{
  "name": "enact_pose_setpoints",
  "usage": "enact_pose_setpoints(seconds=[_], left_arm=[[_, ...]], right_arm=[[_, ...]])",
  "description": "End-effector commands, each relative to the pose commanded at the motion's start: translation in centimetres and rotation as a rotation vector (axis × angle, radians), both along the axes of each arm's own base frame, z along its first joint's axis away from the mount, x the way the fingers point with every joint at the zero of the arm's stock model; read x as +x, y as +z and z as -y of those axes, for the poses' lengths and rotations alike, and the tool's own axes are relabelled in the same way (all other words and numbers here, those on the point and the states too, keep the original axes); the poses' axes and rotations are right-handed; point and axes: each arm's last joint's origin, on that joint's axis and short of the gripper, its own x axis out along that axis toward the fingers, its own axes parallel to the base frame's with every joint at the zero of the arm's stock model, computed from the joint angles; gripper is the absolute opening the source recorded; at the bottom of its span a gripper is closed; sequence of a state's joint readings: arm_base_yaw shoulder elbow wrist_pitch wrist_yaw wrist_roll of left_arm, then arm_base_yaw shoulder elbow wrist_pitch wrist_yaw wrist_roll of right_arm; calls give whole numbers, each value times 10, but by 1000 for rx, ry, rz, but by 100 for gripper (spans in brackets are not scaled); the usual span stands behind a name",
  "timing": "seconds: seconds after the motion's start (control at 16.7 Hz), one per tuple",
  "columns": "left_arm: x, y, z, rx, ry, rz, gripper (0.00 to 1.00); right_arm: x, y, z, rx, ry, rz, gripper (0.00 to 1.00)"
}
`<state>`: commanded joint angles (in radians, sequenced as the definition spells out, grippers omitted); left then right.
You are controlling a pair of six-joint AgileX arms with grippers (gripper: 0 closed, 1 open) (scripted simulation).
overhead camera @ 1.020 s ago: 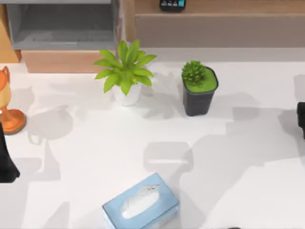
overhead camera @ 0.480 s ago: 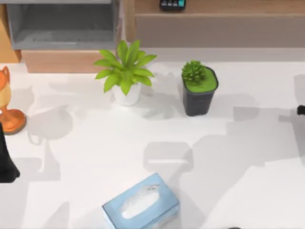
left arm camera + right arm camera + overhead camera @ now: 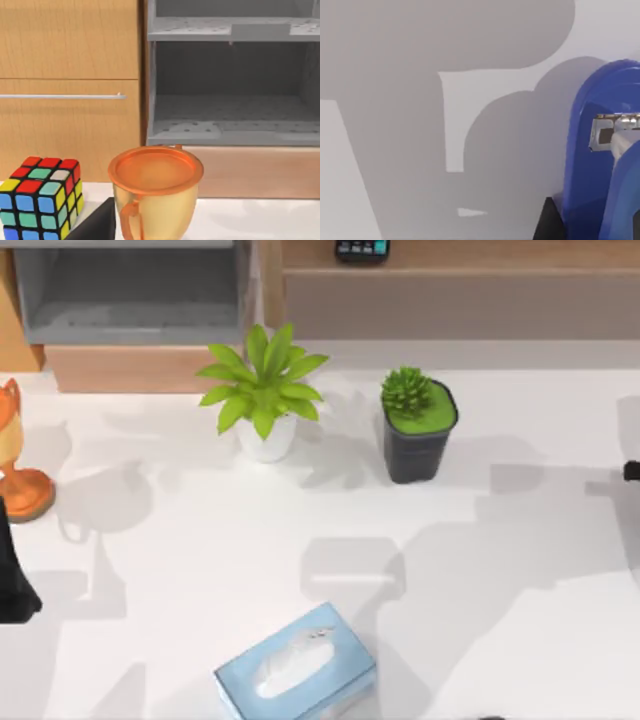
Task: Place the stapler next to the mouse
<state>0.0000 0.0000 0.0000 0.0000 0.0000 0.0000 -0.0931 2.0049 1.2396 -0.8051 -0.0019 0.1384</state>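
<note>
Spanning top view, white table (image 3: pixel 200 540) carries tissue box (image 3: pixel 295 665), leafy plant (image 3: pixel 263 390), dark potted succulent (image 3: pixel 418 425); wooden cabinet (image 3: pixel 450 280) and grey shelf (image 3: pixel 130 290) behind. Left arm (image 3: pixel 12 570) parked at left edge. Stapler (image 3: pixel 600 165) bright blue, glossy, metal insert showing, close before right wrist camera above table; right gripper's finger state cannot be told.

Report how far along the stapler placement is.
Early stage, nothing placed yet. The right wrist view shows the bright-blue stapler close up over the white table; a grasp cannot be confirmed. The right arm sits at the top view's right edge; the left arm is parked at the left edge. Carrying it to the mouse remains.
</note>
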Motion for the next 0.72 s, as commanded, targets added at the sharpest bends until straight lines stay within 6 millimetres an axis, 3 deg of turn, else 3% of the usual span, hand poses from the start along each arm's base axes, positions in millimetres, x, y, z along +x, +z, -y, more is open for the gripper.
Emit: enact_pose_setpoints(seconds=[0.24,0.72], left_arm=[[0,0,0,0,0,0,100],[0,0,0,0,0,0,100]], right_arm=[[0,2,0,-3,1,3,0],[0,31,0,-3,1,2,0]])
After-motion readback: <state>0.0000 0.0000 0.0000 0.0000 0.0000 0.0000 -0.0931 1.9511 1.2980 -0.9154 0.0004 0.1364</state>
